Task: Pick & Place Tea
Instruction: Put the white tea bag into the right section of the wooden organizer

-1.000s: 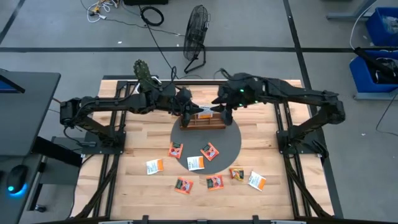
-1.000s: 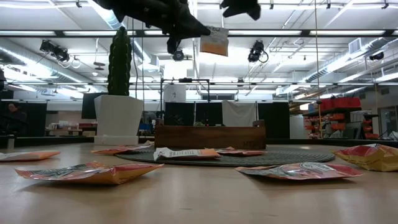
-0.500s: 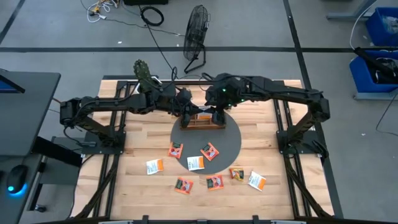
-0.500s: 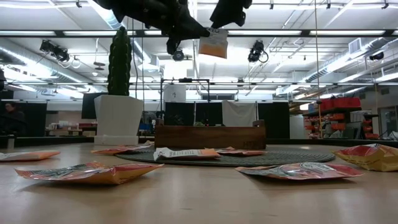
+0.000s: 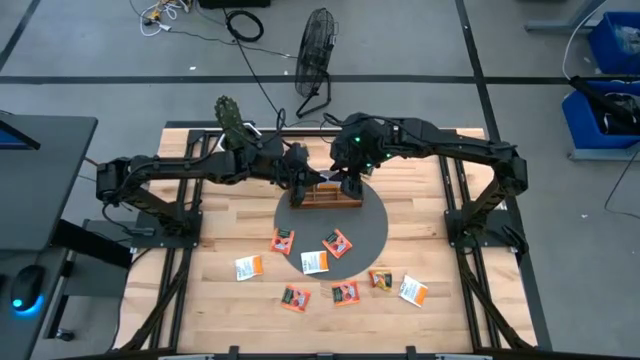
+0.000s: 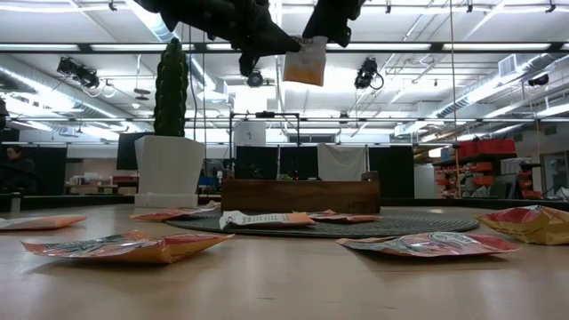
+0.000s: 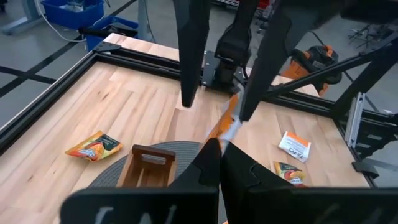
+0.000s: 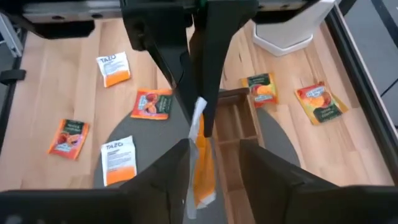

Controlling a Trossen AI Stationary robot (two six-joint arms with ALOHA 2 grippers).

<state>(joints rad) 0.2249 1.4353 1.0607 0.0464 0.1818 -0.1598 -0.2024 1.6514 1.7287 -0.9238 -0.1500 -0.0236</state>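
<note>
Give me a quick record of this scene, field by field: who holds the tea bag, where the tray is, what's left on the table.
held item: tea sachet, above the wooden tray
left gripper: shut on the tea sachet
right gripper: open, fingers either side of the sachet
tray location: on the round dark mat
loose sachets: several scattered on the mat and the table

A brown wooden slotted tray [image 5: 326,194] is set on a round dark grey mat [image 5: 370,232], toward its far edge, on the pale wood table [image 5: 210,290]. A cactus [image 6: 171,89] in a white pot [image 6: 169,171] is parked at the table's back left. Off the table, a black fan [image 5: 316,58] is seen on the grey floor, with blue bins [image 5: 612,48] over to the right and loose cables [image 5: 243,24] further back.
</note>
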